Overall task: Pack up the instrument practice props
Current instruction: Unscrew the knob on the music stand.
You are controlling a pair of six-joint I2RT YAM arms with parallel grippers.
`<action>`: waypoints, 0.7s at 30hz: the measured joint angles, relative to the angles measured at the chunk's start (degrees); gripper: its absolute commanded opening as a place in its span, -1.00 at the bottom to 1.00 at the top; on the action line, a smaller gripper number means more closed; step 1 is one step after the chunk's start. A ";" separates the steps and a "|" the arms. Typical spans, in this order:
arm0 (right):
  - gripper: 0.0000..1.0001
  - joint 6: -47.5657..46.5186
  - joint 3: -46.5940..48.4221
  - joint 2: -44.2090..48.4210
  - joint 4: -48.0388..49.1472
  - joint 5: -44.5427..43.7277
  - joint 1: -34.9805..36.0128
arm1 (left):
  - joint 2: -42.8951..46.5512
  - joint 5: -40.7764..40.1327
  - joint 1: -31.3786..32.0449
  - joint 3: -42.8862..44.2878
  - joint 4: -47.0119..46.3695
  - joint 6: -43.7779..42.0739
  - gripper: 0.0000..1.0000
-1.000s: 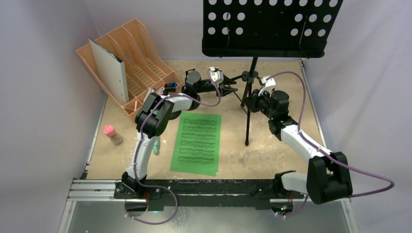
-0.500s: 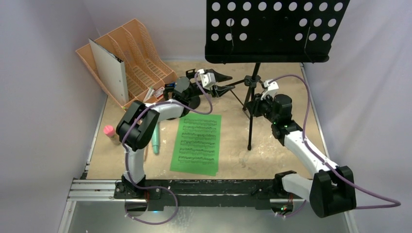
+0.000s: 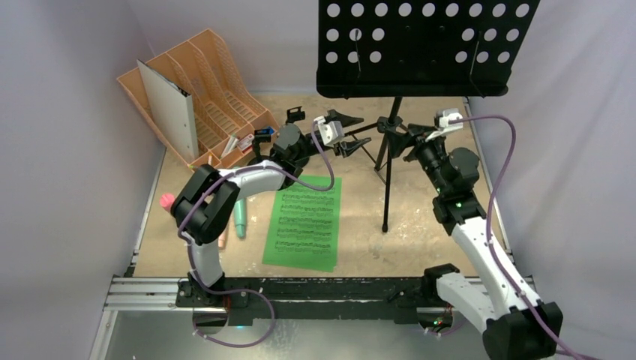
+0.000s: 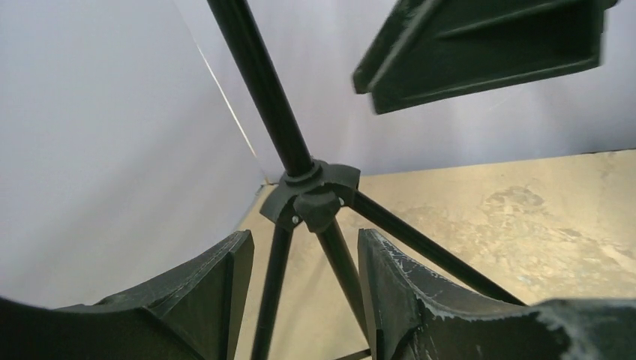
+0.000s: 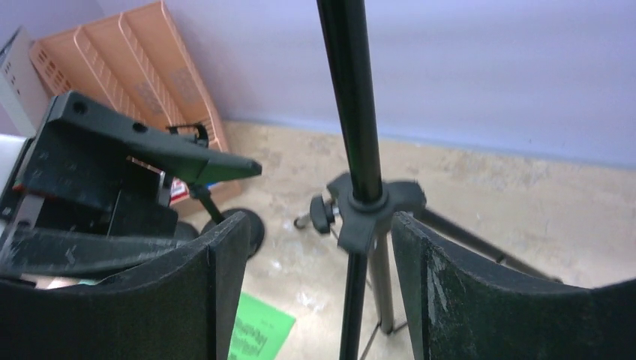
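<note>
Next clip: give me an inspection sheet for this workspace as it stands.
Surface: tan table, scuffed, whitish marks.
Job's things: music stand upright at back; green sheet music flat, centre; teal microphone and pink microphone lying left; two clip poles seen near left arm.
Clutter: orange file rack holding grey binder, back left.
Hands: left hand and right hand open, flanking the stand's tripod hub, gripping nothing.
Cables: purple cables looping off both arms.
Surroundings: pale walls; metal rail at near edge.

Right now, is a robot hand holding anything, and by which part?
Nothing is held. The left gripper and right gripper are both open, facing the black stand at its leg joint, not gripping it.
</note>
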State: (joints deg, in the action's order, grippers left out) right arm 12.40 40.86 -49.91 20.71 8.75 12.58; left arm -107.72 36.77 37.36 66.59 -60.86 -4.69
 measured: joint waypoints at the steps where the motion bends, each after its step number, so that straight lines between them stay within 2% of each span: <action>1: 0.46 0.02 0.68 -1.25 1.70 0.00 -0.02 | 0.57 -0.59 0.26 0.02 0.39 -1.20 0.15; 3: 0.47 0.42 0.87 -3.61 5.68 0.02 -0.15 | 1.05 -1.20 0.57 0.22 0.81 -3.30 0.21; 9: 0.42 2.75 -0.09 -11.39 21.09 0.17 -0.28 | 0.31 -1.60 0.70 2.08 2.51 -8.85 0.24; 14: 0.17 3.80 -0.07 -19.06 31.23 1.27 -0.28 | -1.07 -0.92 0.83 2.93 2.40 -15.91 0.23; 21: -0.15 3.89 0.00 -24.39 37.62 1.18 -0.46 | -3.76 0.04 2.62 4.46 5.22 -28.52 0.20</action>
State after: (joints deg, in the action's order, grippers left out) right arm 16.29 40.86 -74.30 58.33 9.93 12.12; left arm -111.48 36.82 39.99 71.05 -55.64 -33.21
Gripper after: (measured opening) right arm 0.494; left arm 0.609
